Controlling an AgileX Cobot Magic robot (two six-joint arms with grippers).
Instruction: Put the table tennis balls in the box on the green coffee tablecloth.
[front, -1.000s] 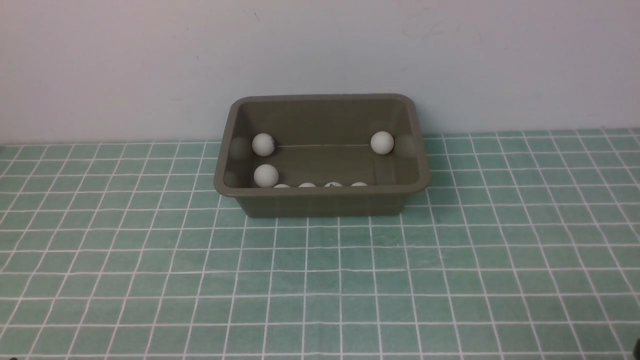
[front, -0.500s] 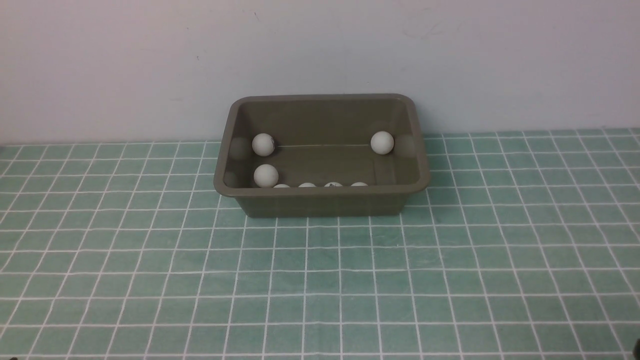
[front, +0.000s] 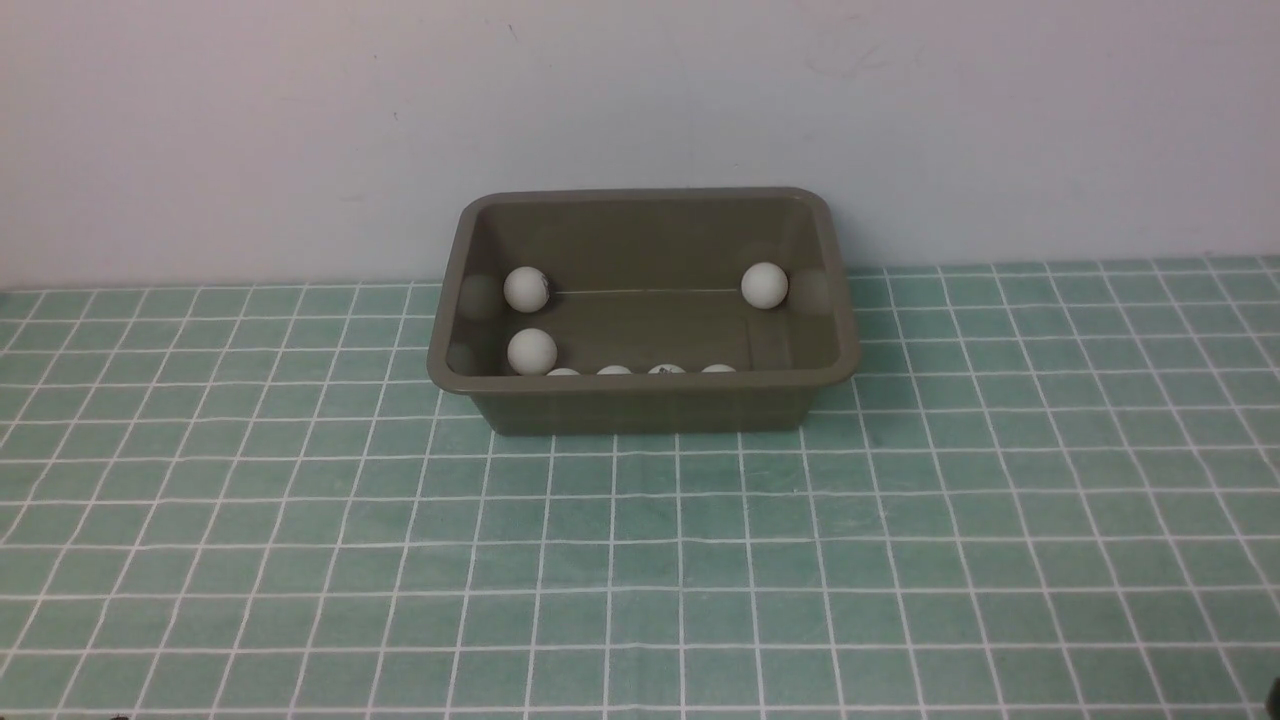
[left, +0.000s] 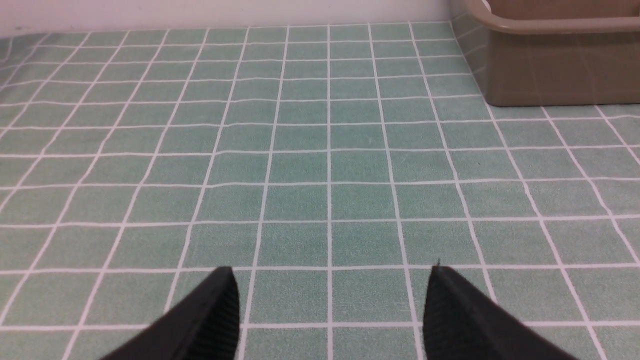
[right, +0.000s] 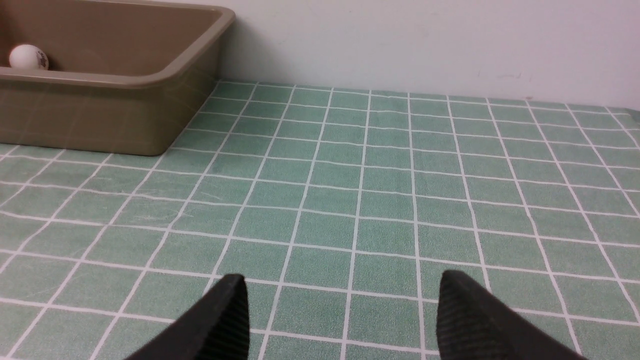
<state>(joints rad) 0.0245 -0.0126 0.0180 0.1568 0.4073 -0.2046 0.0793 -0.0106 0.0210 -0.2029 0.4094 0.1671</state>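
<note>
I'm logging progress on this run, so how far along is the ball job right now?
Done: seven table tennis balls sit inside the box, four just peeking over its near rim. In hand: nothing; the left gripper and right gripper are open and empty over the green coffee tablecloth. Left: no loose ball shows on the cloth.

Box (front: 645, 400) sits on the tablecloth (front: 640, 560), at the far edge against the wall (front: 640, 100), roughly centred left-right. All seven balls are in the box: one far-left (front: 526, 289), one far-right (front: 764, 285), one near-left (front: 531, 351), and four in a row (front: 640, 370) along the near wall, mostly hidden behind the rim. Open cloth lies in front and on both sides.
</note>
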